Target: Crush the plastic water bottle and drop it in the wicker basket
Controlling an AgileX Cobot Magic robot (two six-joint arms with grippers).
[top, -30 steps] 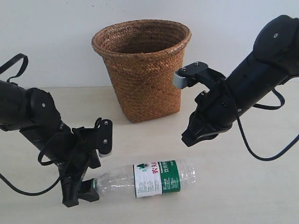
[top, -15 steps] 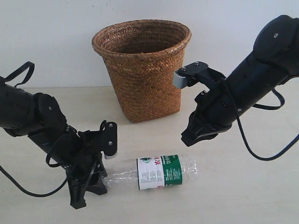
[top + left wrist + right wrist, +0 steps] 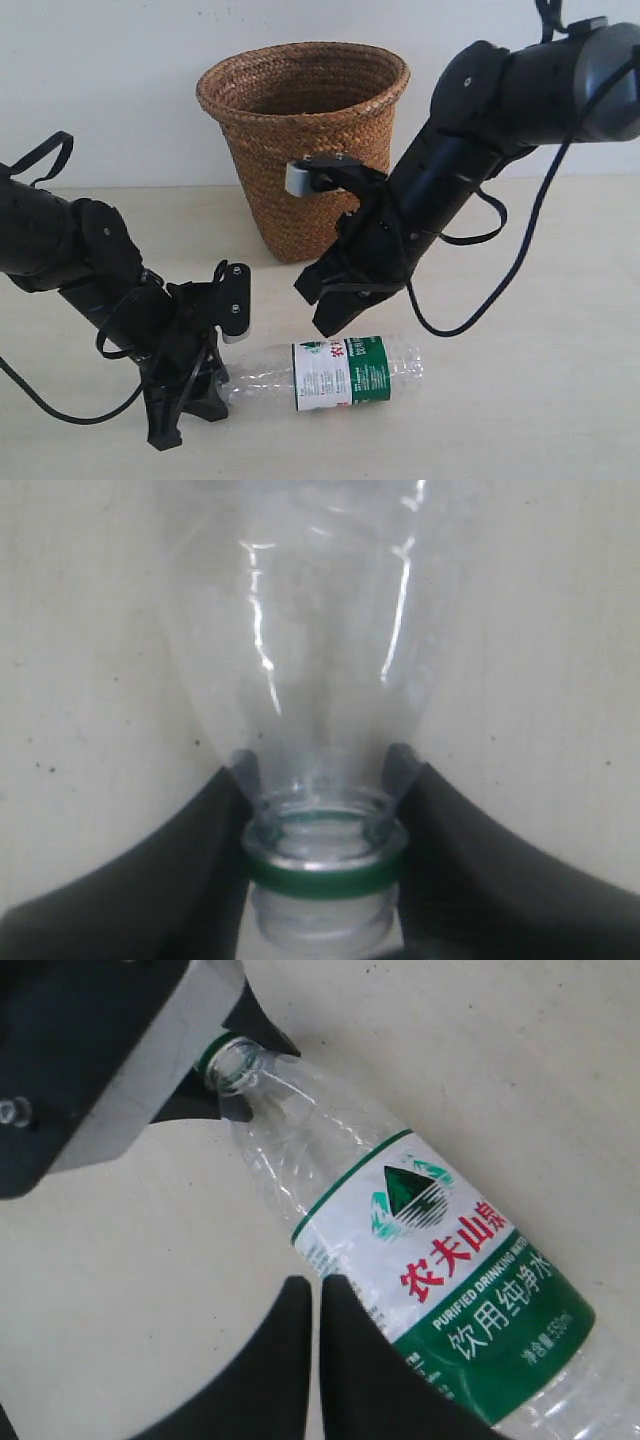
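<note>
The plastic water bottle (image 3: 340,375) lies on its side on the table, clear, with a green-and-white label and no cap. My left gripper (image 3: 210,385) is shut on its neck; in the left wrist view the black fingers (image 3: 200,840) clamp on both sides of the green ring of the bottle (image 3: 320,680). My right gripper (image 3: 320,308) hovers just above the bottle's label end, apart from it. In the right wrist view that gripper (image 3: 315,1285) is shut with nothing in it, beside the bottle (image 3: 440,1250). The wicker basket (image 3: 305,150) stands upright behind, against the wall.
The pale table (image 3: 540,400) runs to the white wall behind the basket. Black cables loop from both arms, one hanging below the right arm (image 3: 470,310). The left arm's body (image 3: 90,1050) shows in the right wrist view by the bottle's mouth.
The right arm has swung left and down from beside the basket to just over the bottle. The left gripper has closed on the neck; the bottle shifted slightly right a second ago.
</note>
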